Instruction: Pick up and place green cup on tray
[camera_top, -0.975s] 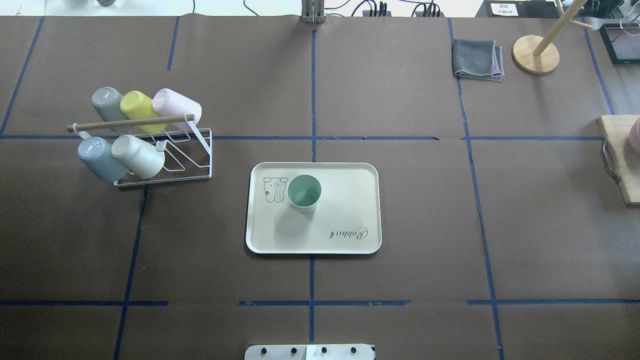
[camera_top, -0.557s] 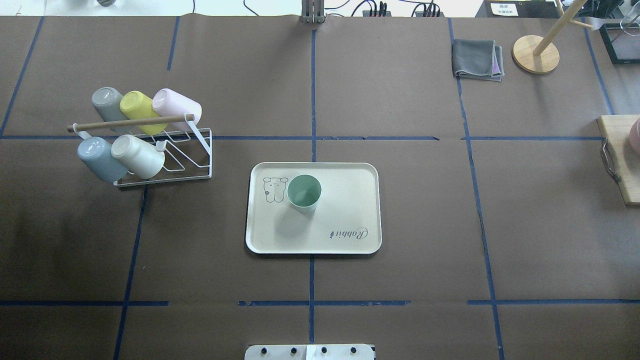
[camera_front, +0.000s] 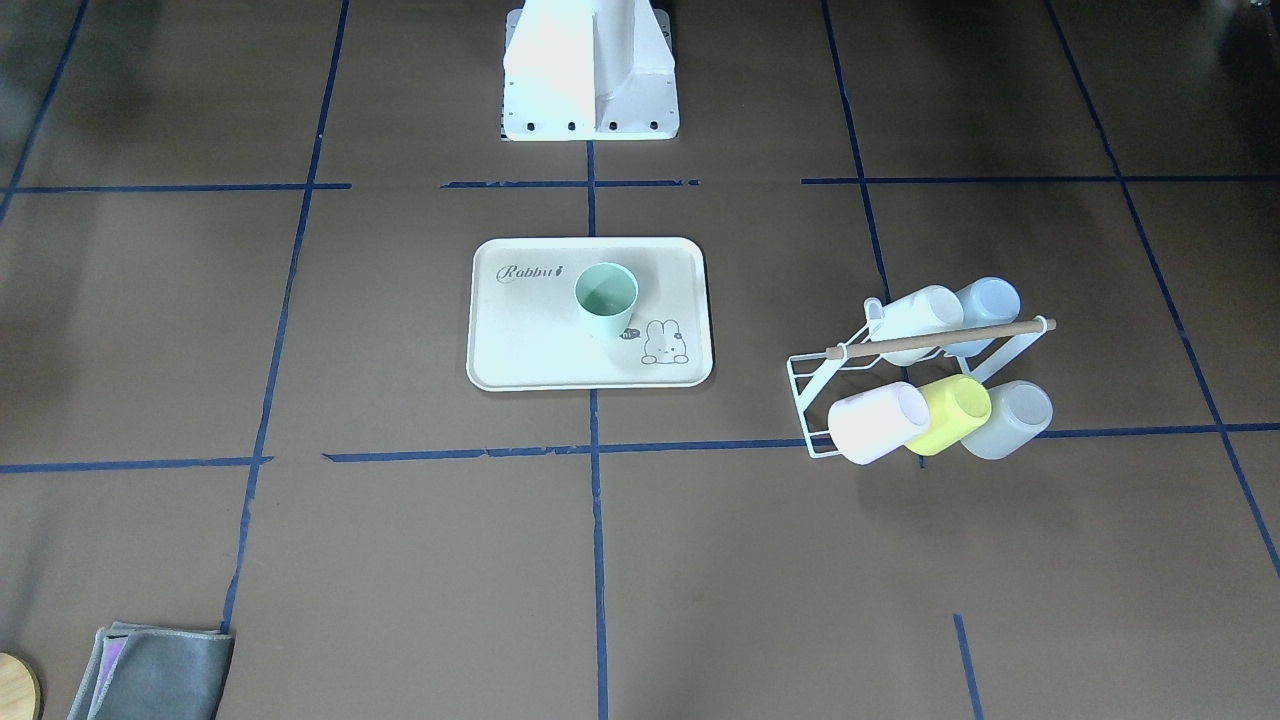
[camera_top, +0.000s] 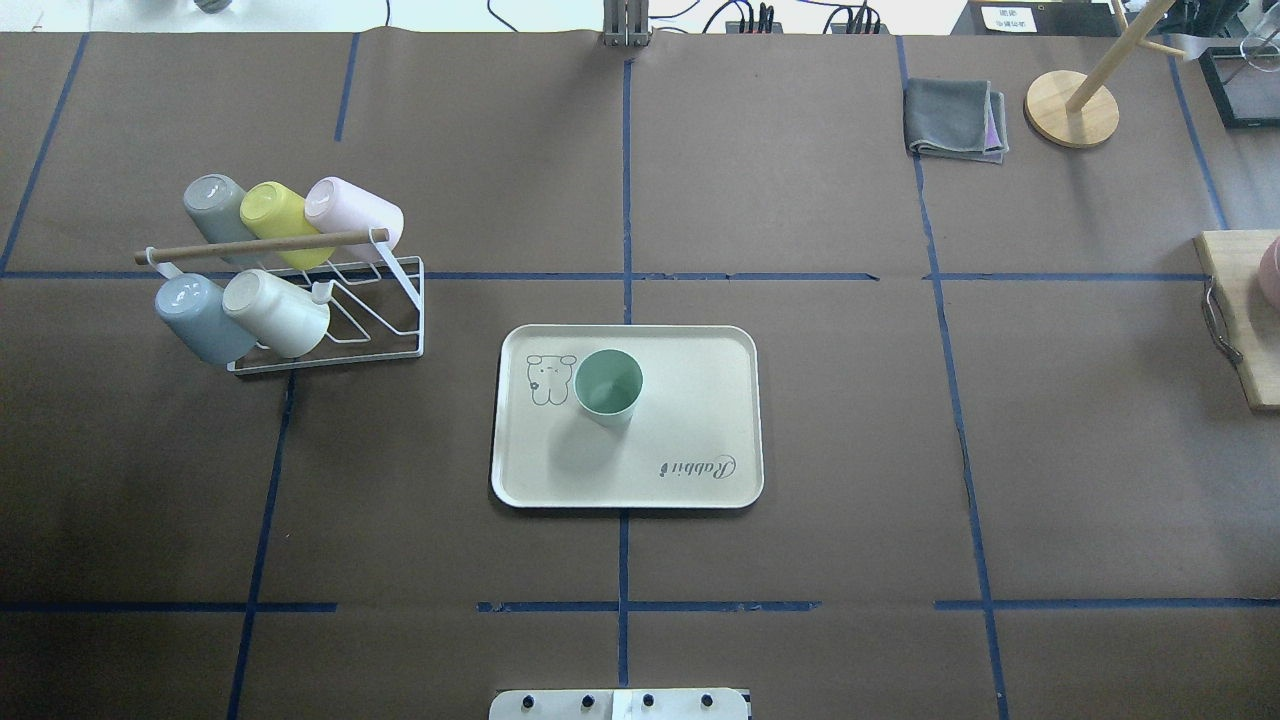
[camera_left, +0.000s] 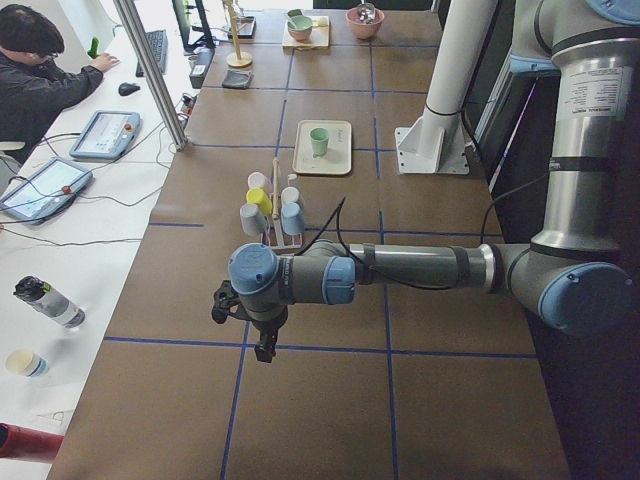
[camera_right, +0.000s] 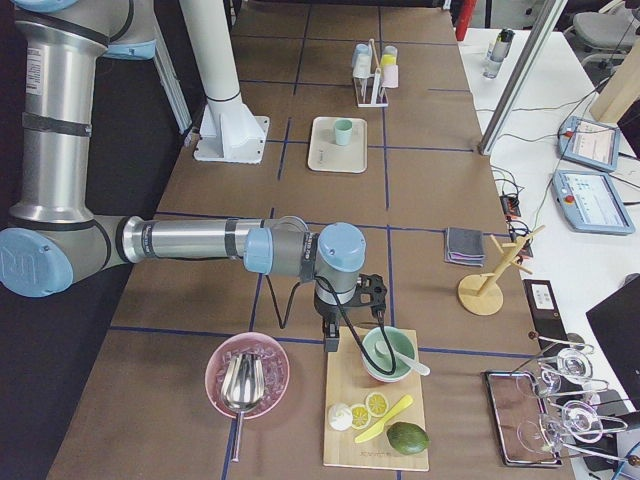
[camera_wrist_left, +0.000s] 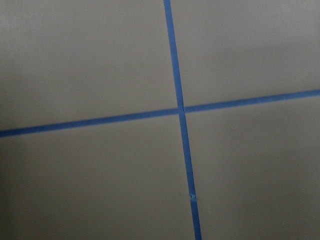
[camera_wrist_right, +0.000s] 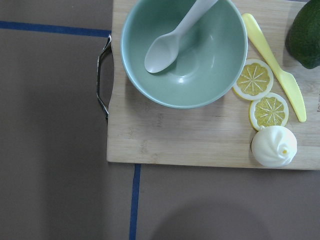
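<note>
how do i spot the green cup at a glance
Find the cream tray in the middle of the table. The green cup stands upright on it beside the bunny drawing. The other cups lie tilted on a wire rack; this one stands alone.

Even light; soft shadow beside green cup (camera_top: 608, 385); front view clear.
</note>
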